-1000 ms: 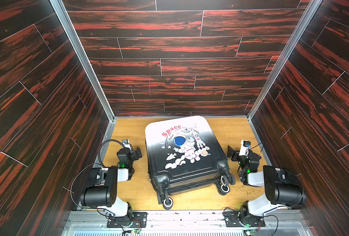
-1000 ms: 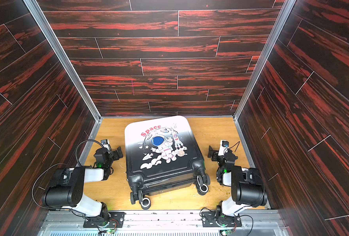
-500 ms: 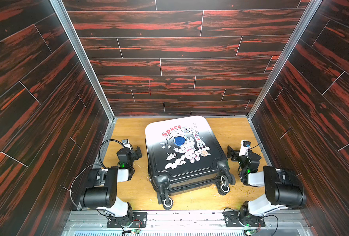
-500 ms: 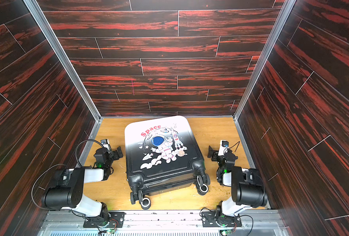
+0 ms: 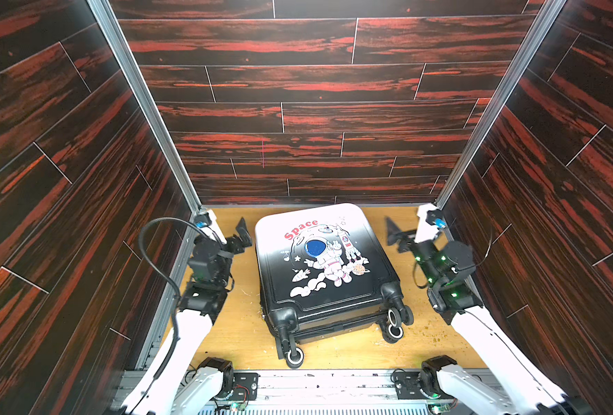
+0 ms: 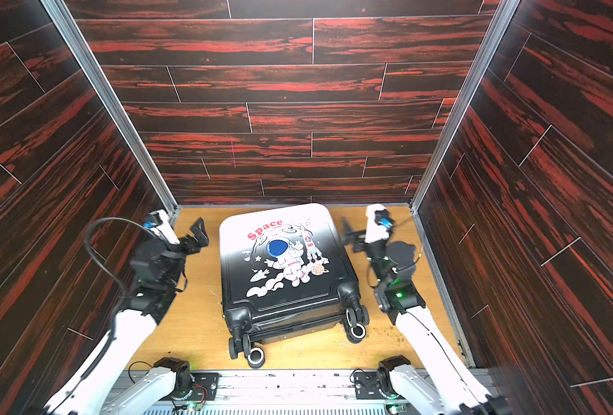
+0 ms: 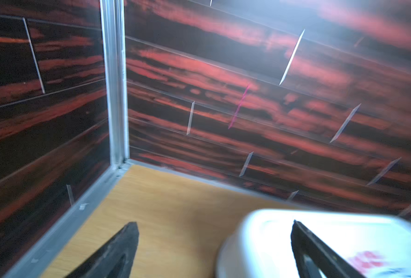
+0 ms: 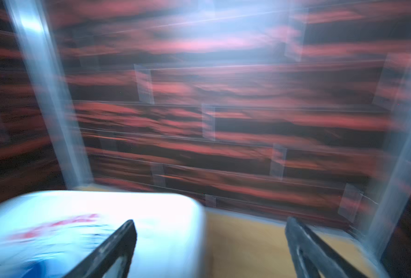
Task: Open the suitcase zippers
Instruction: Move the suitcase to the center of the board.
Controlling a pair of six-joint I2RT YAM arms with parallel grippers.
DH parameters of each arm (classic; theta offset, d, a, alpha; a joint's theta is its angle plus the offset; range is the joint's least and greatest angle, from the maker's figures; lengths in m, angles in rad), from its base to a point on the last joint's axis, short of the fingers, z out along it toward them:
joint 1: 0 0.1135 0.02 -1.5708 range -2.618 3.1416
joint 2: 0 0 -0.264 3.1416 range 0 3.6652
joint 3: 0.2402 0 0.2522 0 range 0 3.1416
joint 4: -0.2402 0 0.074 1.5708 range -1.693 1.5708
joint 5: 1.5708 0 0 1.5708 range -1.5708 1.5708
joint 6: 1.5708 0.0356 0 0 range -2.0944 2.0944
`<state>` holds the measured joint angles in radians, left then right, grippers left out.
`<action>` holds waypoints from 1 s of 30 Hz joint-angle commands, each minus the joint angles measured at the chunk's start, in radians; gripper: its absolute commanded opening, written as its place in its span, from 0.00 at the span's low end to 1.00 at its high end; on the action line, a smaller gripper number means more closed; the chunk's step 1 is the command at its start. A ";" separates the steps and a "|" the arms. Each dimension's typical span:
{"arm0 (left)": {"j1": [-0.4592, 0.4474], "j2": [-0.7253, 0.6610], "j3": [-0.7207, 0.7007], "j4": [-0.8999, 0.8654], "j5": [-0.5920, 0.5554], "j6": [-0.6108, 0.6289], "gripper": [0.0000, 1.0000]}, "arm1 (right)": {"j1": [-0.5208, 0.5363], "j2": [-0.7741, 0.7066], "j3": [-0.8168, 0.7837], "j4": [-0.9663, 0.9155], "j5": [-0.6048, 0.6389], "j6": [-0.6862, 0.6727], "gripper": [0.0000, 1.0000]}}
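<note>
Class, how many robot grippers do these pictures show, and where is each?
2. The left gripper hangs open at the suitcase's left side, near its white end; the right gripper hangs open at its right side. None seems hidden.

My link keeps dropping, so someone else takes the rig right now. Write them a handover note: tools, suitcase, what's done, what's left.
Left tool: open, empty, hovering off the suitcase on its left side, not touching it.
Right tool: open, empty, hovering off the right side, also apart from it.
Suitcase: lies flat on the wooden table, printed shell up, wheels toward the arm bases; the two shells look shut together.
Done: nothing visible; no grasp made.
Left: find the zipper pulls, which cannot be made out in these views, then run them around the rim.
</note>
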<state>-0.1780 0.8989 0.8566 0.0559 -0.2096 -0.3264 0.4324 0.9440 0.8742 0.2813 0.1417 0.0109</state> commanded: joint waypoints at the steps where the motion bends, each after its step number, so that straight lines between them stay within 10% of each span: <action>1: -0.060 -0.019 0.138 -0.473 0.030 -0.126 1.00 | 0.078 0.018 0.209 -0.439 0.083 0.133 0.98; 5: -0.058 0.024 0.251 -0.847 -0.018 -0.273 1.00 | 0.073 0.126 0.456 -0.845 -0.048 0.357 0.98; 10: 0.010 0.009 0.198 -0.904 0.267 -0.368 1.00 | 0.079 0.138 0.438 -0.897 -0.402 0.389 0.98; 22: -0.369 -0.129 0.020 -0.859 0.397 -0.404 0.98 | 0.736 0.062 0.277 -1.113 -0.221 0.422 0.81; 30: -0.498 0.071 0.051 -0.687 0.435 -0.418 0.96 | 0.795 0.285 0.224 -0.996 -0.049 0.445 0.81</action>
<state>-0.6399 0.8635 0.9043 -0.7235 0.1368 -0.7460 1.2427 1.2259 1.0950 -0.7734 -0.0383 0.4461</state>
